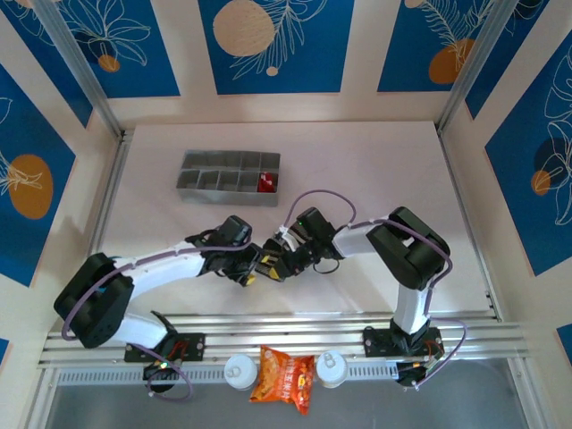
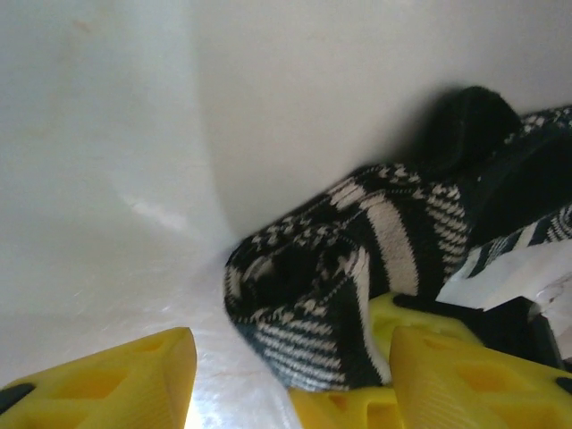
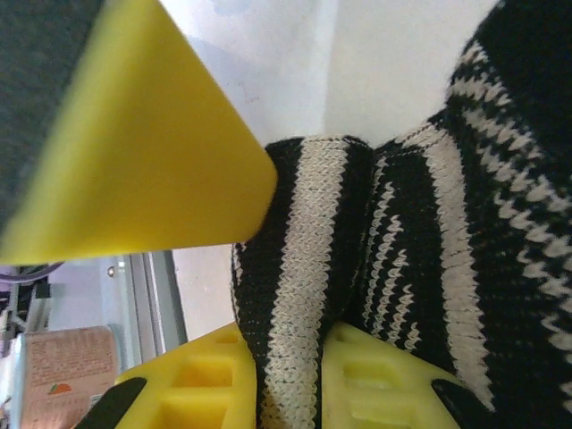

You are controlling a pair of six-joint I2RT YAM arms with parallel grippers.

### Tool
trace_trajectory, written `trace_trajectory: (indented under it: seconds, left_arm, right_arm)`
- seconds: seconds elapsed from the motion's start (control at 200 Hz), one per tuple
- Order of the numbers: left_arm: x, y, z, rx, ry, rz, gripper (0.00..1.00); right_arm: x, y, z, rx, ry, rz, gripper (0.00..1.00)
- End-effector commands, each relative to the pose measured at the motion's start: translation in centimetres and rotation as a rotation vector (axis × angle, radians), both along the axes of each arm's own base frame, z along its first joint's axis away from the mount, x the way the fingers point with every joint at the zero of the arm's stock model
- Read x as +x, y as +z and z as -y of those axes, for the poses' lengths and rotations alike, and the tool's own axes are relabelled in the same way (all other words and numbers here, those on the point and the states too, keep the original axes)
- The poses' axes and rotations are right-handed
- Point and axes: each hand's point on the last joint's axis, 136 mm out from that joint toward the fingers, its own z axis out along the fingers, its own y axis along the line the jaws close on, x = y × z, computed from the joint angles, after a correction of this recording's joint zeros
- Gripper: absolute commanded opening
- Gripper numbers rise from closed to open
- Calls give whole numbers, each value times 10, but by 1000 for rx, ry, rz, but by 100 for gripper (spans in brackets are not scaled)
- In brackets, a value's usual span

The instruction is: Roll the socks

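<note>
Centrally on the white surface (image 1: pixel 375 170), the right end effector (image 3: pixel 290 375) pinches the striped sock (image 3: pixel 411 268); the left end effector (image 2: pixel 290 380) stands spread beside it.

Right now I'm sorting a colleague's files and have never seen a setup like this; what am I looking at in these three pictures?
Two robot arms are bolted to the near edge of a white table. One picture looks down from above; the other two come from small cameras on each wrist. The right claw, with yellow fingers, is shut on a black knitted sock with grey-white stripes. The left claw stands open right beside that sock. Farther back sits a grey compartment tray with a bright red sock bundle in one compartment. An orange snack packet lies between the arm bases.
</note>
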Motion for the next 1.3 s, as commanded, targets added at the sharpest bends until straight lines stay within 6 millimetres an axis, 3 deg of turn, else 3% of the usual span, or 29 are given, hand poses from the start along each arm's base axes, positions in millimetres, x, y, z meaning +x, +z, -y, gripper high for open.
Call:
trace_trajectory:
  seconds: [0.0, 0.18, 0.325, 0.435, 0.48, 0.575, 0.75, 0.86, 0.965, 1.115, 1.295]
  left_arm:
    - [6, -5, 5, -29, 65, 19, 57]
    - [3, -16, 8, -20, 73, 5, 52]
    - [8, -28, 11, 9, 70, -3, 41]
    - [0, -39, 5, 65, 64, -60, 25]
    - [-7, -42, 0, 101, 57, -100, 17]
    - [-25, -45, -14, 193, 27, -200, 5]
    - [-41, -46, -28, 286, 12, -292, 2]
    - [-42, -45, -30, 310, 27, -315, 0]
    - [-41, -45, -26, 318, 30, -339, 0]
    - [-36, -42, -20, 328, 19, -355, 0]
    - [-35, -41, -15, 335, 1, -385, 0]
  right_arm:
    - [-11, -26, 18, -107, -40, -167, 0]
    - [-10, -30, 19, -124, -40, -207, 0]
    - [-12, -32, 19, -127, -37, -227, 0]
    - [-11, -35, 21, -158, -34, -196, 0]
    - [-10, -36, 22, -182, -22, -158, 8]
    - [-8, -32, 23, -231, 14, 49, 28]
    - [12, 1, 29, -249, -15, 585, 43]
    - [14, 29, 35, -228, -53, 868, 60]
    - [5, 39, 34, -270, -4, 998, 66]
    - [-3, 43, 23, -343, 82, 1173, 66]
    - [1, 33, 9, -435, 130, 1261, 64]
